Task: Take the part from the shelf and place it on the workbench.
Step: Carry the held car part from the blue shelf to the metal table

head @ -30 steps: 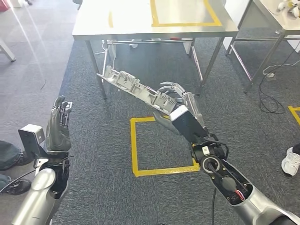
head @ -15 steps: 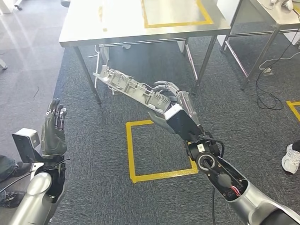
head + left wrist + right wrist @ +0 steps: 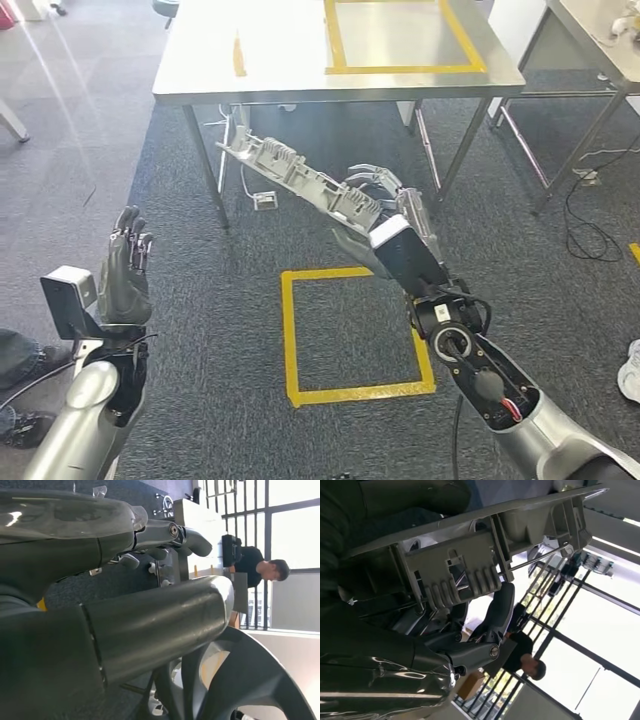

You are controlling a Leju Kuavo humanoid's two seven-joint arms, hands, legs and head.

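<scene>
At the near left, the left hand (image 3: pixel 123 277) is raised above the carpet with its palm upright and its dark fingers (image 3: pixel 133 234) pointing up, slightly apart, holding nothing; beside it sits the small grey camera box (image 3: pixel 68 302) on the wrist. Near the left edge, a person's dark shoe (image 3: pixel 23 428) rests on the floor. Further right, a square of yellow tape (image 3: pixel 290 340) is marked on the grey carpet (image 3: pixel 211 330). Above it, the long grey plastic part (image 3: pixel 298 177) hangs in the air, slanting from far left down to near right, its far end below the near edge of the steel workbench (image 3: pixel 249 88) and not touching it. A yellow tape rectangle (image 3: pixel 332 40) is marked on the workbench top. The right hand (image 3: pixel 377 215) grips the near right end of the part, its fingers (image 3: pixel 375 179) curled over the ribbed edge and its thumb underneath. At the far right stands a second steel table (image 3: pixel 596 50), with cables (image 3: pixel 585 225) on the floor below and a white shoe (image 3: pixel 630 370) at the right edge.
</scene>
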